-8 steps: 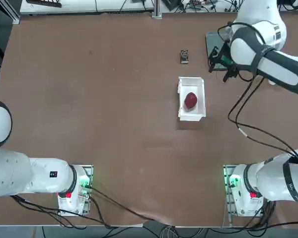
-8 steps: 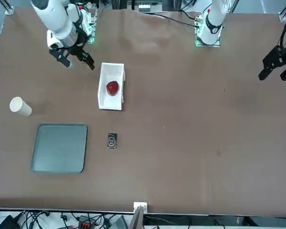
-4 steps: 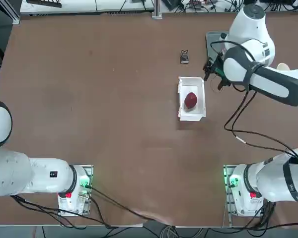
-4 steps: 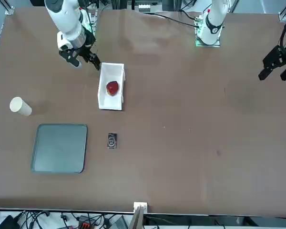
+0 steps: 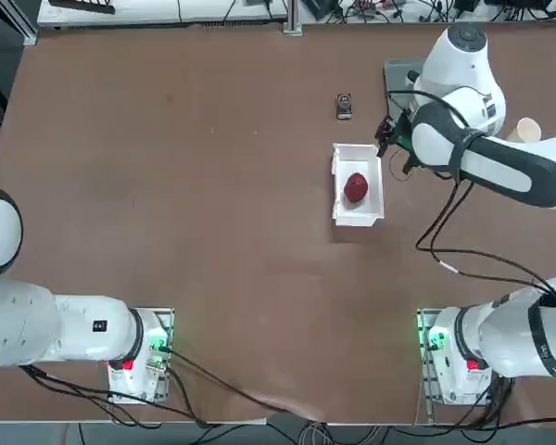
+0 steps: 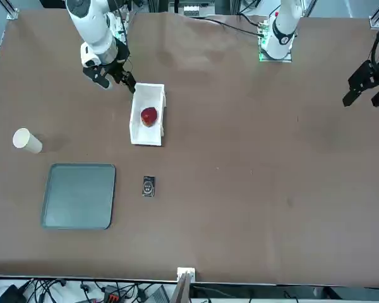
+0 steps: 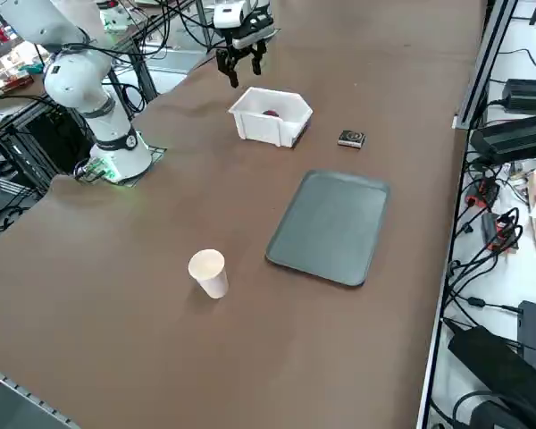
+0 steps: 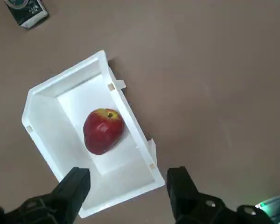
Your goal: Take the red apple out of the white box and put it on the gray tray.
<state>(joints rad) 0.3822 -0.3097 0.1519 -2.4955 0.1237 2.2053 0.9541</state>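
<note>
Right gripper (image 8: 129, 172) spread wide, nothing held, above table. Red apple (image 8: 103, 131) sits inside white box (image 8: 123, 199), lower and to gripper's left (short shift, probably, then descent).

Brown tabletop (image 6: 240, 189), metal frame post (image 6: 182, 287), white side surface (image 7: 509, 286) with black cables (image 7: 472, 268)

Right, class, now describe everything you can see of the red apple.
The small, round, dark red apple has glossy skin, yellowish-green around the dimple at its stem end, which faces partly upward. It looks whole. It rests on the floor of the white rectangular open-top box, clear of the open black right gripper.
</note>
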